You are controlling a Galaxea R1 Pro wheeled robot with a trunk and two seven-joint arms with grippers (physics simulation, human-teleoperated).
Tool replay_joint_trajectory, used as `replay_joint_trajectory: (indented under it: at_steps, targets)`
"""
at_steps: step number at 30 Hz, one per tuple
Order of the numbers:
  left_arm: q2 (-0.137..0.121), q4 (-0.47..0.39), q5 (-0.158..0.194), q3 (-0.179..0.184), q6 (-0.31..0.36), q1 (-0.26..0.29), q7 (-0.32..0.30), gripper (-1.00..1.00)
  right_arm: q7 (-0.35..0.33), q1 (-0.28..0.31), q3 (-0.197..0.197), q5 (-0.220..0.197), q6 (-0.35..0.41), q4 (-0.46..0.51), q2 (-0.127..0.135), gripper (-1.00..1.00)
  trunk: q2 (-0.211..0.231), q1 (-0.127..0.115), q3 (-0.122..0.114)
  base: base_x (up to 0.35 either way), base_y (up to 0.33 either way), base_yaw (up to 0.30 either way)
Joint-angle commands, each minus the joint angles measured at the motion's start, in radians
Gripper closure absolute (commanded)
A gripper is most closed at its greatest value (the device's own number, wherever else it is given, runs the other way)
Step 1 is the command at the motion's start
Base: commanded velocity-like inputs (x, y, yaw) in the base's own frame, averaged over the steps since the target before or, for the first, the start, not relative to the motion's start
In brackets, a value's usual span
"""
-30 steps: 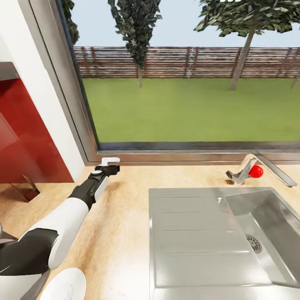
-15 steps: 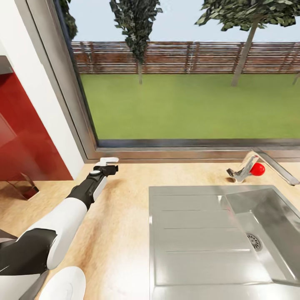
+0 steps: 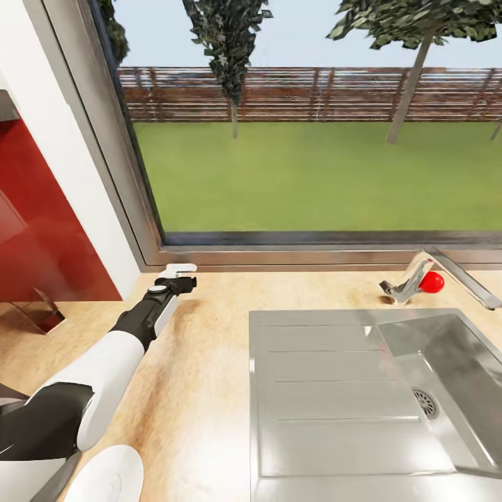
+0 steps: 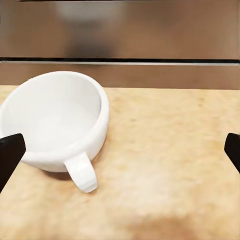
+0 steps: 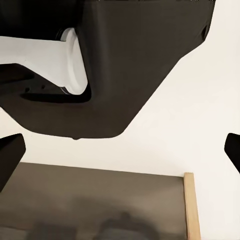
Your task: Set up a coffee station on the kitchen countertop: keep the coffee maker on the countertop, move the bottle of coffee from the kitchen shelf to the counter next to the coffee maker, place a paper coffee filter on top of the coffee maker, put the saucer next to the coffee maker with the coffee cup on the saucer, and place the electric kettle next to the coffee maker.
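A wide window (image 3: 314, 139) looked onto a sunlit lawn, trees and a slatted wooden fence (image 3: 314, 94), above an inset steel sink (image 3: 335, 397) beside a red wall panel (image 3: 42, 237).

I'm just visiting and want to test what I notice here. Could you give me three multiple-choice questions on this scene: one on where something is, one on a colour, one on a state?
1. Where does the cup stand?
A. in the sink
B. on the countertop near the window
C. on a saucer

2. What colour is the knob on the tap?
A. red
B. blue
C. green

3. How is the left pincer?
A. shut on the cup
B. shut on nothing
C. open

Answers:
1 B, the left wrist view shows it on bare wood of the countertop below the window frame.
2 A, the head view shows a red ball.
3 C, its fingertips sit wide apart at the left wrist picture's edges, the cup free between them.
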State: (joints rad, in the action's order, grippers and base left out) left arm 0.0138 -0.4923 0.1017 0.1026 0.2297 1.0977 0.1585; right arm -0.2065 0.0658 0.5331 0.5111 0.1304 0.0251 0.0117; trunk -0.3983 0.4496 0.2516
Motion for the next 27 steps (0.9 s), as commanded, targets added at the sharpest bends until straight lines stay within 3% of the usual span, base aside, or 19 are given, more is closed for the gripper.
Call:
replay_joint_trajectory:
  at_steps: [1, 27]
  targets:
    - [-0.002, -0.002, 0.012, 0.008, 0.005, 0.001, 0.007, -1.00, -0.005, 0.000, 0.008, 0.009, 0.006, 0.003, -0.001, -1.00, -0.002, 0.001, 0.002, 0.000, 0.000, 0.000]
    - [-0.002, -0.002, 0.012, 0.008, 0.005, 0.001, 0.000, -1.00, -0.005, 0.000, 0.009, 0.009, 0.006, 0.003, 0.000, -1.00, -0.002, 0.001, 0.002, 0.046, 0.039, 0.000]
